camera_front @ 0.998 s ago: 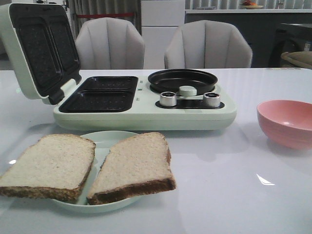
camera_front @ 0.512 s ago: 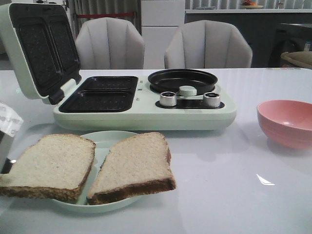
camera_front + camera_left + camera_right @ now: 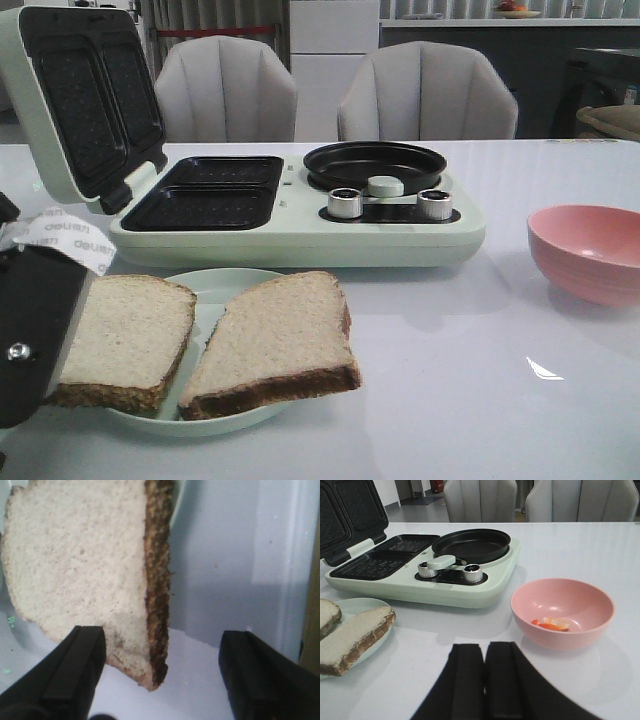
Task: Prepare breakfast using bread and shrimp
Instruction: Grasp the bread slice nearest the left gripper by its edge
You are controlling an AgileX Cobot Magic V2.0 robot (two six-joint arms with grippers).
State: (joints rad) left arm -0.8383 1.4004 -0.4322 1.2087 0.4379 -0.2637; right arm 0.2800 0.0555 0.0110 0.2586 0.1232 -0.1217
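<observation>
While the white table (image 3: 480,400) is carrying everything, the mint-green breakfast maker (image 3: 300,225) is sitting well back on it with its lid (image 3: 75,100) tipped up and both sandwich wells (image 3: 205,195) lying bare, the little black pan (image 3: 375,165) beside them just as bare. Nearer, the pale plate (image 3: 215,285) is holding the bread (image 3: 275,340), two slices side by side and overhanging the rim. Off to the right the pink bowl (image 3: 562,610) is keeping the shrimp (image 3: 552,625), a few orange bits at its bottom.

I'd say the bread step is only starting. The left gripper (image 3: 162,672) is hanging over the outer slice with its jaws spread wide, one finger (image 3: 80,665) above the crumb and the other out past the crust, nothing grasped. The right gripper (image 3: 484,677) is waiting near the bowl, fingers pressed together and empty.

Next, I reckon, the left one is needing to drop, pinch that crusted edge gently, and lift the slice toward a well.
</observation>
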